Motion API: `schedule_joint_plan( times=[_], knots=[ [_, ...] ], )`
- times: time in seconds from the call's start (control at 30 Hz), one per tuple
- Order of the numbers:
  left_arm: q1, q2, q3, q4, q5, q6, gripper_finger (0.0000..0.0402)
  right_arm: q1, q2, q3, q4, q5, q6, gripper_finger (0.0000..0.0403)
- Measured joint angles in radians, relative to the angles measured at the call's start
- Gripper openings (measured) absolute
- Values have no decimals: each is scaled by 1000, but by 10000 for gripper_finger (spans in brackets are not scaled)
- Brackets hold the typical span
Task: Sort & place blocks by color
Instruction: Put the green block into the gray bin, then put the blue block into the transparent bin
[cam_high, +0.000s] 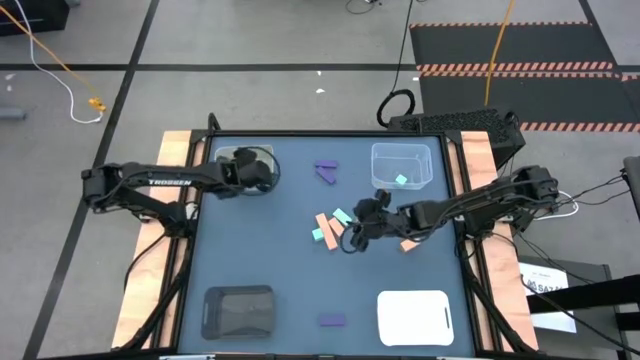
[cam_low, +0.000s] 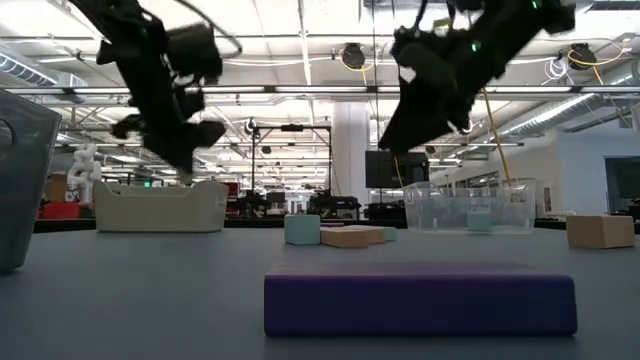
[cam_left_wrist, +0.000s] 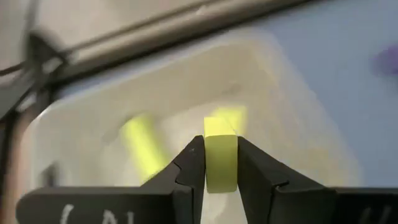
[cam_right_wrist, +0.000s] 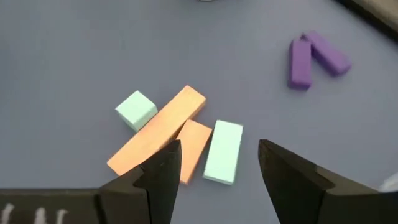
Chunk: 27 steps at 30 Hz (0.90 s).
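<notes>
My left gripper (cam_left_wrist: 221, 163) hovers over the white tray (cam_high: 224, 154) at the table's far left and is shut on a yellow-green block (cam_left_wrist: 221, 149). Other yellow-green blocks (cam_left_wrist: 142, 148) lie inside that tray. My right gripper (cam_right_wrist: 217, 163) is open and hangs above the middle cluster without touching it. The cluster holds a mint cube (cam_right_wrist: 135, 109), a mint bar (cam_right_wrist: 222, 152), and a long salmon bar (cam_right_wrist: 158, 138) lying beside a shorter salmon one (cam_right_wrist: 194, 147). Two purple bars (cam_right_wrist: 314, 57) lie toward the far edge, and another purple block (cam_high: 332, 320) sits near the near edge. My left gripper pinches the yellow-green block between its two fingers (cam_left_wrist: 191, 163), which press on two opposite faces (cam_left_wrist: 221, 177). The block's free end sticks out past the fingertips. It is lifted clear, above the white tray.
A clear tray (cam_high: 402, 152) at the far right holds a mint block (cam_high: 401, 180). A black tray (cam_high: 238, 310) and a white lid-like tray (cam_high: 415, 316) sit along the near edge. A lone salmon block (cam_high: 408, 243) lies right of the cluster.
</notes>
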Motion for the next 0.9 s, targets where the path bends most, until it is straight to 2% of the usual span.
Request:
schedule_joint_plan(
  times=[0.07, 0.23, 0.37, 0.57, 0.8, 0.9],
  knots=[
    [18, -2, -1, -76, 1, -21, 87, -1, 0, -69, 116, 0, 26, 203],
    [47, -6, 0, -127, 1, -23, 99, -18, 0, -238, 402, 1, 54, 203],
    [52, -6, 0, -125, 1, -61, 101, -34, 0, -314, 477, 3, 73, 203],
    [51, -6, 0, -116, 44, -85, 103, -39, 26, -321, 501, -2, 15, 203],
    [47, -6, 0, -113, 114, -85, 104, -37, 154, -302, 591, -51, -94, 203],
    [47, -6, 0, -114, 125, -85, 104, -39, 204, -276, 612, -29, -115, 204]
  ],
)
